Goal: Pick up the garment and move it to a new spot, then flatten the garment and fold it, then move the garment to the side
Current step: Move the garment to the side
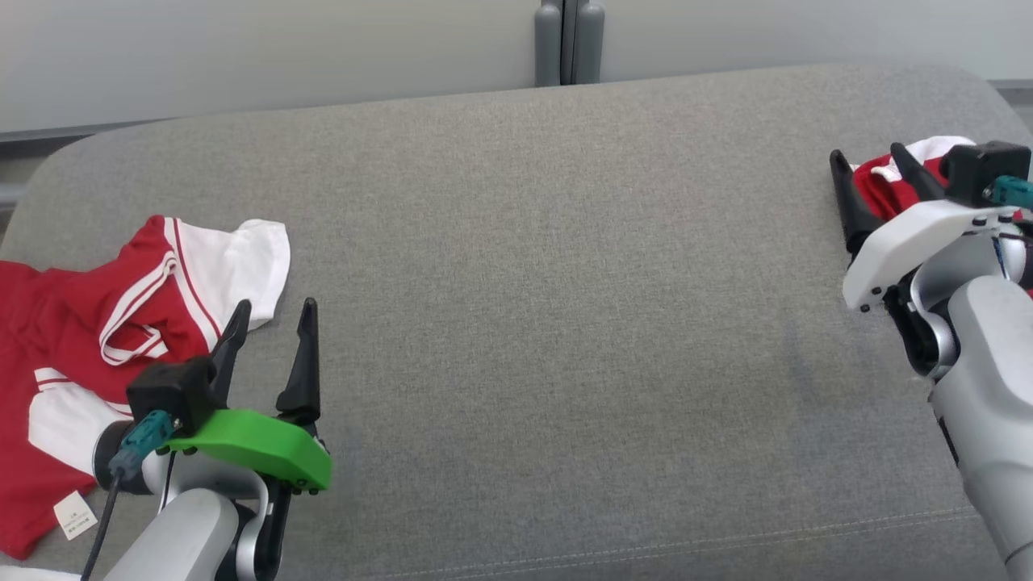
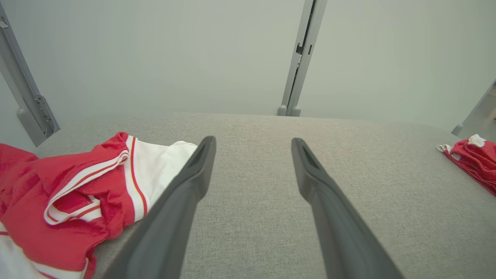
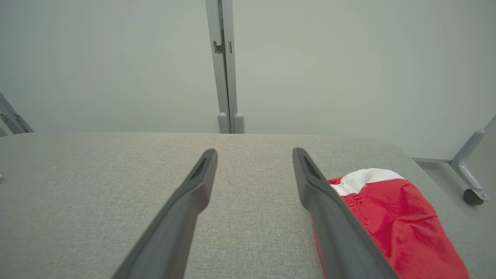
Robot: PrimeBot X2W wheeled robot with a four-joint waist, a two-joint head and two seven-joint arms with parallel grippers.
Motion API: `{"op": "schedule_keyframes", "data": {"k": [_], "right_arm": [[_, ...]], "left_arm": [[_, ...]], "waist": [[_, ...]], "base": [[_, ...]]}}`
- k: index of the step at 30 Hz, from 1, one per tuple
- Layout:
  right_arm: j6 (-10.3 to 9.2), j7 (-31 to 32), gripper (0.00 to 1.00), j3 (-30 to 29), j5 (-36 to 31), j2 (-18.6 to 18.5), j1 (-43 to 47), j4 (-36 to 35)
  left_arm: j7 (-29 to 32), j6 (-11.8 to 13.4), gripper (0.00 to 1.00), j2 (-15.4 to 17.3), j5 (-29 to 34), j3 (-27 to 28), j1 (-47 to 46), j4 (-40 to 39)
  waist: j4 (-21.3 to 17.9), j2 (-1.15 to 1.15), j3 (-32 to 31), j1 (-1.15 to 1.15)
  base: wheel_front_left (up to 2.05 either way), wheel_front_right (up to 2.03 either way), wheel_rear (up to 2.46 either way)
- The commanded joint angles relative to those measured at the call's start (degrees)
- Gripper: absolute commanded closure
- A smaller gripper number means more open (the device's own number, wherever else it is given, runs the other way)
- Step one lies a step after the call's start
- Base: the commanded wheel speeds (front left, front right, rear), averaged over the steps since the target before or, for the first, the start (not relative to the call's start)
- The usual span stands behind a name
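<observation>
A red and white garment lies crumpled at the left edge of the grey padded table; the left wrist view has the same garment at its left. My left gripper hovers open just to its right, holding nothing, the left finger over a white sleeve. A second red and white garment lies folded at the far right edge, and the right wrist view puts this folded garment at its lower right. Open and holding nothing, my right gripper stands at that piece.
A grey post stands against the pale wall behind the table. The table's middle is bare grey fabric. A caster foot of a frame shows on the floor past the right edge.
</observation>
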Motion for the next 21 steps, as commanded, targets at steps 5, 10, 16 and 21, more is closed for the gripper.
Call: {"op": "schedule_keyframes", "data": {"k": [5,10,16,21], "right_arm": [[-0.06,1.3,0.00,-3.7,-2.3,4.1,7.9,-8.0],[-0.06,3.3,0.00,-6.2,-5.4,8.1,14.3,-15.3],[-0.06,5.0,0.00,-8.0,-7.9,12.2,20.7,-22.0],[-0.05,5.6,0.00,-9.1,-9.9,14.7,26.1,-27.4]], "left_arm": [[-1.1,1.2,0.00,1.3,-1.0,2.4,4.6,0.7],[-1.6,1.4,0.00,2.2,-1.1,3.5,7.5,0.1],[-1.6,1.6,0.00,2.9,-0.8,4.3,10.1,-0.3],[-1.8,1.9,0.00,3.2,-0.6,4.6,12.3,-1.2]], "waist": [[1.3,0.00,-5.2,0.01],[1.6,0.00,-6.1,0.01],[1.6,0.00,-6.6,0.01],[1.6,0.00,-6.8,0.01]], "base": [[0.00,0.00,0.00],[0.00,0.00,0.00],[0.00,0.00,0.00],[0.00,0.00,0.00]]}}
